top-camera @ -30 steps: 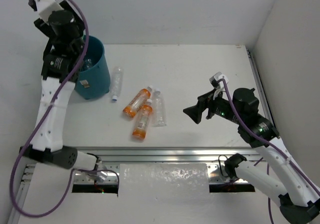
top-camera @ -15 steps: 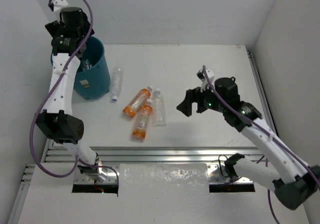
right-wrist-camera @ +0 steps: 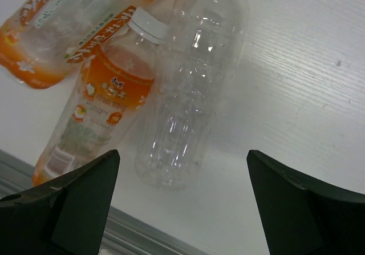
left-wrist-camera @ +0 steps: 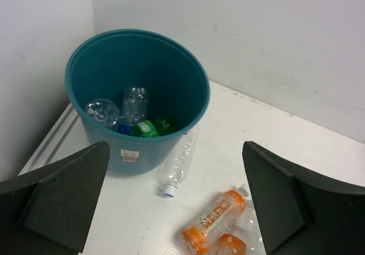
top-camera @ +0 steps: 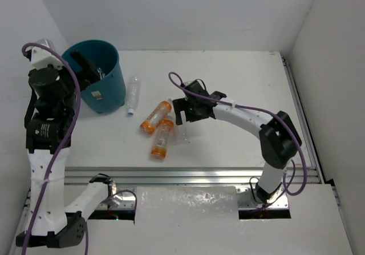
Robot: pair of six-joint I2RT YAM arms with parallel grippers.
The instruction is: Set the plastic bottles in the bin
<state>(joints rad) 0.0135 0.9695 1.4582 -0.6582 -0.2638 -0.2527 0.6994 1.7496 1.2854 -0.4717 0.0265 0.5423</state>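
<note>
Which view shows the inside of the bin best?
Left wrist: it looks into the bin, showing clear and green bottles inside. Top external has the left arm covering part of it; right wrist shows none.

The white table carries the bin at its far left corner. A clear bottle lies just right of it. Left of centre, nearer the front edge, lie an orange bottle, a second orange bottle and, against that one's right side, a second clear bottle.
</note>
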